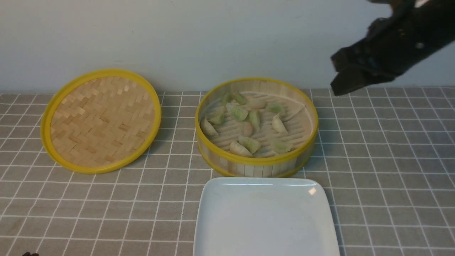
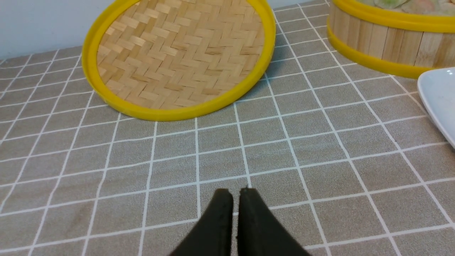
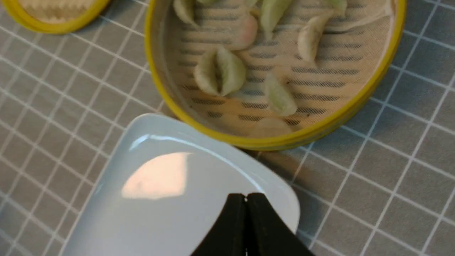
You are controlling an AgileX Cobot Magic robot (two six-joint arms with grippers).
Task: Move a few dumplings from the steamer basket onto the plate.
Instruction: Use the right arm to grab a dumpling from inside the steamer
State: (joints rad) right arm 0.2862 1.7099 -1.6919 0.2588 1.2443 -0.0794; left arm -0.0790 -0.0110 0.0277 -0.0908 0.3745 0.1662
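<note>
The steamer basket stands mid-table and holds several pale green and pinkish dumplings on its slatted floor. In front of it lies the white plate, with nothing on it. My right gripper hangs high above the table, to the right of the basket. In the right wrist view this gripper is shut and holds nothing. It is over a corner of the plate, with the basket and dumplings beyond. My left gripper is shut and holds nothing, low over the tablecloth.
The flat woven lid with its yellow rim lies to the left of the basket, tipped up toward the wall. The left wrist view shows the lid ahead, with the basket wall and the plate edge off to one side. A grey checked cloth covers the table.
</note>
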